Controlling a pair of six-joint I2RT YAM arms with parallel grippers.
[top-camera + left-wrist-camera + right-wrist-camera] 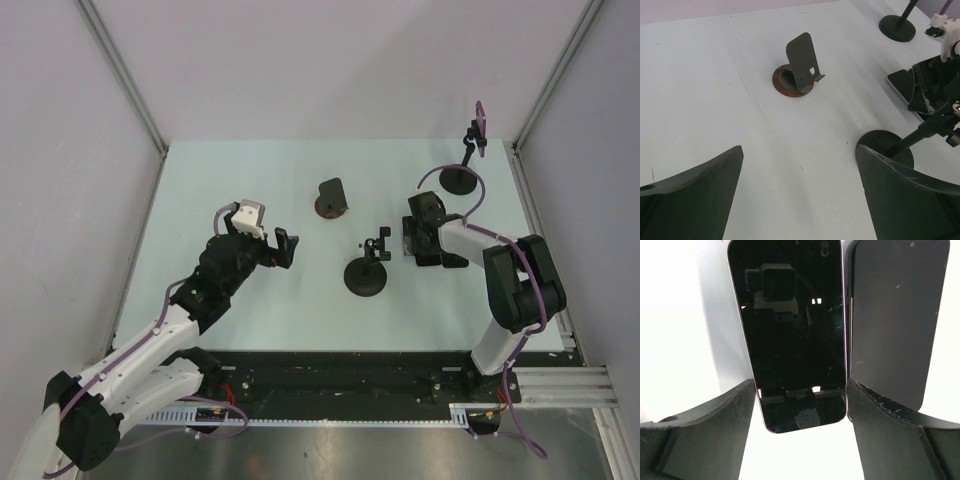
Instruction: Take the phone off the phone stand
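Lying flat and screen-up on the desk (250,170), the phone (790,335) sits directly below the right pincer (801,385), apart from every stand in view. That pincer's two fingers stand apart, one on each side of the phone's near end, just outside its long edges. Whether the pads actually touch those edges is hard to judge from the wrist view. The dark glass mirrors the wrist camera above it. Just beside the phone's right edge, past the right finger, lies a dark grey slab (897,315) with rounded corners, also flat on the desk.

Just left of the right pincer stands the clamp stand (367,272): a round black base with a short arm rising from it and a small clamp at the top, near the phone but not touching it. Farther left, ahead of the left pincer (797,150), is the plate stand (800,70), a grey plate tilted back on a round brown-rimmed base, with a small lip at its foot. Beyond the right pincer, toward the far right corner, the tall stand (460,178) rises from its own round base and carries a purple clip (481,118) at its tip.

The left pincer hovers over bare desk with its fingers spread wide, well apart from the phone. The clamp stand's base lies just past its right finger.
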